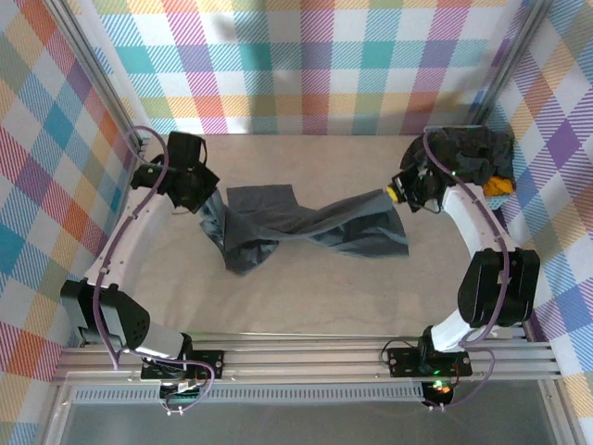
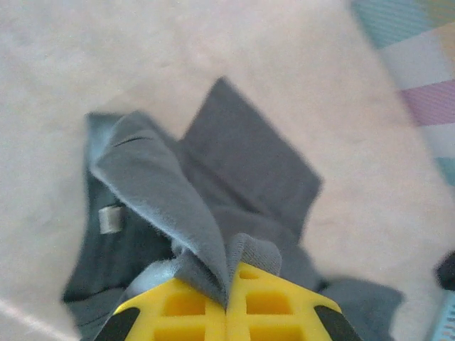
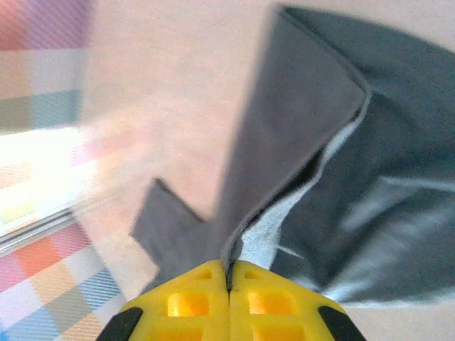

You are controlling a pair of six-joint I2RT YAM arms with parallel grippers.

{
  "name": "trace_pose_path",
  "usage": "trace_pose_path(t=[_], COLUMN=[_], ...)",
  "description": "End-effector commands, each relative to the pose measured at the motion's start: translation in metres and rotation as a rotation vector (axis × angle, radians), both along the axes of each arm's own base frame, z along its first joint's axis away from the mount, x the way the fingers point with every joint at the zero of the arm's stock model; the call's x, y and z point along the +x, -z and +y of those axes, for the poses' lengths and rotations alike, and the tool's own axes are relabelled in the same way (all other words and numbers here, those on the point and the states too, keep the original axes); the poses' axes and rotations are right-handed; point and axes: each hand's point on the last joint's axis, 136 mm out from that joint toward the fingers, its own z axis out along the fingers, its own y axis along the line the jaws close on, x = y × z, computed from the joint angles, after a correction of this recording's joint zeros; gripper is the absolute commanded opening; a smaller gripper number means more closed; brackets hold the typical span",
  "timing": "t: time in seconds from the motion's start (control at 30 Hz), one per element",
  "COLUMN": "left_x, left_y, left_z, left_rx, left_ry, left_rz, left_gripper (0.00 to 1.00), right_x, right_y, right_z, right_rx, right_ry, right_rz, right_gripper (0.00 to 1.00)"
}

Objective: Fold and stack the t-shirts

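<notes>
Shirt in hand: dark grey t-shirt (image 1: 306, 227), strung between the two arms across the middle of the tabletop (image 1: 278, 306), twisted once along its length, one sleeve and the lower folds lying on the surface.
Left side: left gripper (image 1: 193, 195) near the far-left corner, yellow fingers (image 2: 266, 302) pressed flat together on a bunched edge of the cloth, with grey fabric spilling out and down from the pinch.
Right side: right gripper (image 1: 405, 193) toward the far-right corner, likewise clamped tight, a thin hem of the same shirt caught between its fingers (image 3: 195, 302).
Detail: small sewn-in tag (image 2: 109, 219) showing on the slack part below the left pinch.
Waiting: rumpled pile of t-shirts (image 1: 477, 148) at the far-right corner, dark ones on top, an orange-yellow t-shirt (image 1: 500, 185) peeking out at its near side.
Done so far: apparently very little. One shirt picked up and spread between two holds; no crease made and no folded stack to be seen on the tabletop.
Left to do: by the look of it, nearly everything. Untwisting and laying this shirt flat, folding it, setting it down as the base of a stack, then the same for each shirt in the pile.
Stage: judged early, first shirt, spreading before the fold.
</notes>
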Motion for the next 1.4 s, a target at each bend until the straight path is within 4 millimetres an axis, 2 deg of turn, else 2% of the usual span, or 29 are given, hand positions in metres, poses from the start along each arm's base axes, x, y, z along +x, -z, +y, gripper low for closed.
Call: trace_pose_path(t=[0.0, 0.13, 0.23, 0.33, 0.43, 0.53, 0.6, 0.67, 0.7, 0.8, 0.87, 0.97, 1.07, 1.13, 1.2, 1.27, 1.37], left_x=[0.024, 0.029, 0.012, -0.022, -0.058, -0.088, -0.099, -0.098, -0.093, -0.052, -0.012, 0.052, 0.106, 0.132, 0.148, 0.155, 0.143], left_y=[-0.062, -0.138, -0.194, -0.243, -0.28, -0.309, -0.323, -0.332, -0.334, -0.324, -0.306, -0.273, -0.247, -0.239, -0.244, -0.264, -0.305], left_z=[-0.001, 0.004, 0.015, 0.032, 0.045, 0.054, 0.058, 0.058, 0.055, 0.041, 0.031, 0.026, 0.029, 0.033, 0.038, 0.044, 0.053], left_rx=[-0.049, -0.064, -0.064, -0.044, -0.028, -0.024, -0.023, -0.025, -0.028, -0.035, -0.039, -0.118, -0.17, -0.215, -0.256, -0.3, -0.325], left_ry=[-0.007, -0.033, -0.066, -0.108, -0.134, -0.154, -0.162, -0.164, -0.152, -0.116, -0.093, -0.076, -0.069, -0.065, -0.057, -0.04, -0.019], left_rz=[-0.174, -0.377, -0.549, -0.705, -0.825, -0.916, -0.954, -0.961, -0.957, -0.873, -0.792, -0.688, -0.646, -0.649, -0.684, -0.762, -0.894], left_gripper=[0.0, 0.0, 0.0, 0.0, 0.0, 0.0, 0.0, 0.0, 0.0, 0.0, 0.0, 0.0, 0.0, 0.0, 0.0, 0.0, 0.0], right_x=[0.025, 0.021, 0.0, -0.03, -0.065, -0.091, -0.1, -0.099, -0.094, -0.066, -0.037, 0.009, 0.051, 0.076, 0.091, 0.103, 0.108], right_y=[-0.108, -0.196, -0.249, -0.289, -0.321, -0.341, -0.35, -0.354, -0.353, -0.34, -0.326, -0.31, -0.292, -0.285, -0.287, -0.298, -0.324], right_z=[0.005, 0.005, 0.002, -0.003, -0.008, -0.012, -0.013, -0.011, -0.01, -0.006, 0.0, 0.011, 0.016, 0.02, 0.023, 0.023, 0.014], right_rx=[-0.064, -0.141, -0.181, -0.21, -0.226, -0.229, -0.217, -0.194, -0.184, -0.138, -0.103, -0.055, -0.031, -0.018, -0.009, -0.011, -0.021], right_ry=[-0.106, -0.143, -0.131, -0.103, -0.071, -0.042, -0.027, -0.026, -0.03, -0.043, -0.068, -0.12, -0.145, -0.169, -0.183, -0.184, -0.162], right_rz=[-0.393, -0.669, -0.828, -0.949, -1.048, -1.108, -1.127, -1.133, -1.124, -1.078, -1.026, -0.974, -0.928, -0.899, -0.9, -0.919, -0.969], right_gripper=[0.0, 0.0, 0.0, 0.0, 0.0, 0.0, 0.0, 0.0, 0.0, 0.0, 0.0, 0.0, 0.0, 0.0, 0.0, 0.0, 0.0])
